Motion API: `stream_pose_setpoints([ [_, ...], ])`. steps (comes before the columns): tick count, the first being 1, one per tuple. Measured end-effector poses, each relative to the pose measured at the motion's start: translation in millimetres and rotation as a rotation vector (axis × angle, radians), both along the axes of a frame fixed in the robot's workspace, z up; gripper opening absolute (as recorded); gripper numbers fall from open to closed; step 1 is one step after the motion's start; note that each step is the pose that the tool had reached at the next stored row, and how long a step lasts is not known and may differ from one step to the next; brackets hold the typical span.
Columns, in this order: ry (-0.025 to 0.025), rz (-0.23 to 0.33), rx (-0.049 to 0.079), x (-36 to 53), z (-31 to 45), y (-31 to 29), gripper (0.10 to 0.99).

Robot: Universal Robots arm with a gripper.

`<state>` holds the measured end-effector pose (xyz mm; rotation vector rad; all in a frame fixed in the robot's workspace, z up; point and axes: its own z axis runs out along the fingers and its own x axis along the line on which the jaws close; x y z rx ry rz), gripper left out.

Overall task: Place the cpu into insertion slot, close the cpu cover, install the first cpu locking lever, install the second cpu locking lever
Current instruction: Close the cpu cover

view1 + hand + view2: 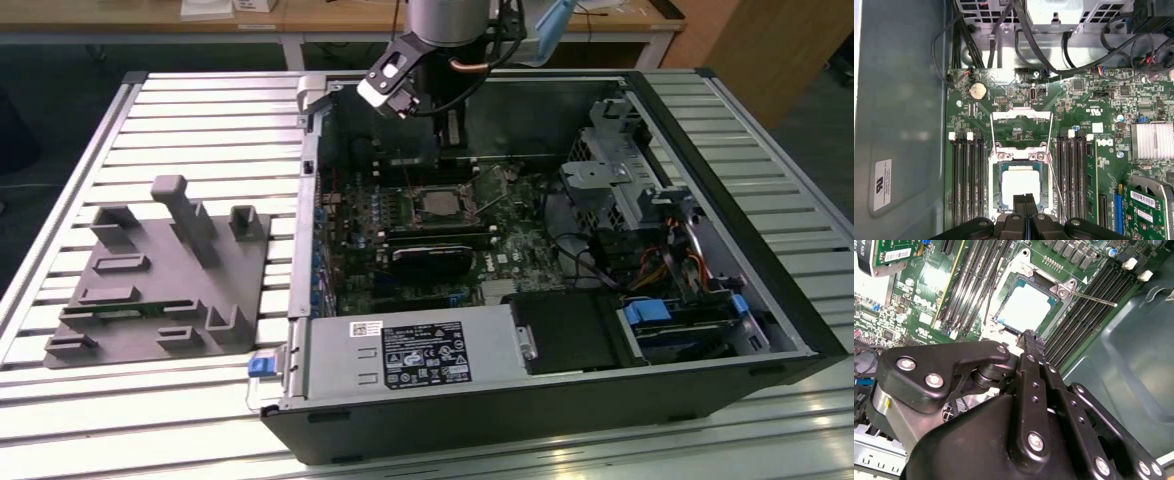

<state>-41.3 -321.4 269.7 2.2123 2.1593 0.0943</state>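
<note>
The cpu (1020, 184) lies flat in the insertion slot (996, 192) on the green board, its pale metal top showing in both wrist views (1026, 307). The cpu cover (1021, 117), a thin silver frame, stands swung open on the far side of the socket. A thin locking lever (1094, 299) sticks out sideways from the socket, unlatched. My gripper (1025, 200) hovers just over the socket's near edge with its two black fingers pressed together and nothing between them. In the exterior view the gripper (404, 103) hangs above the open computer case, over the socket (438, 203).
Long black memory slots (966, 180) flank the socket on both sides. A graphics card (430, 258), cables (1044, 45) and drive bays (627, 180) crowd the case. A grey fixture block (160, 280) sits on the slatted table at the exterior view's left.
</note>
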Motion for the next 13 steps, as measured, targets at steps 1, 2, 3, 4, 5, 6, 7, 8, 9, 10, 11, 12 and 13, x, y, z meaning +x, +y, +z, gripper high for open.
stream_pose_setpoints([
  [1,0.0000,0.000,0.000,0.0,0.0,0.0,0.106],
  [2,0.0000,0.000,0.000,0.0,0.0,0.0,0.106],
  [3,0.0001,0.000,0.000,0.0,0.0,0.0,0.106],
  [4,0.0001,0.000,0.000,0.2,0.1,0.0,0.106],
  [5,0.0002,0.000,0.000,0.8,0.1,0.0,0.106],
  [6,0.0002,0.000,0.000,1.5,0.1,0.0,0.106],
  [7,0.0002,0.000,0.000,2.5,0.1,0.0,0.106],
  [8,0.0002,0.000,0.000,3.7,0.1,0.0,0.106],
  [9,0.0002,0.000,0.000,5.2,0.1,0.0,0.106],
  [10,0.0001,0.000,0.000,6.9,0.1,0.0,0.106],
  [11,0.0001,0.000,0.000,8.7,0.1,0.0,0.106],
  [12,0.0001,0.000,0.000,10.9,0.1,0.0,0.106],
  [13,0.0002,0.000,0.000,12.8,0.1,0.0,0.106],
])
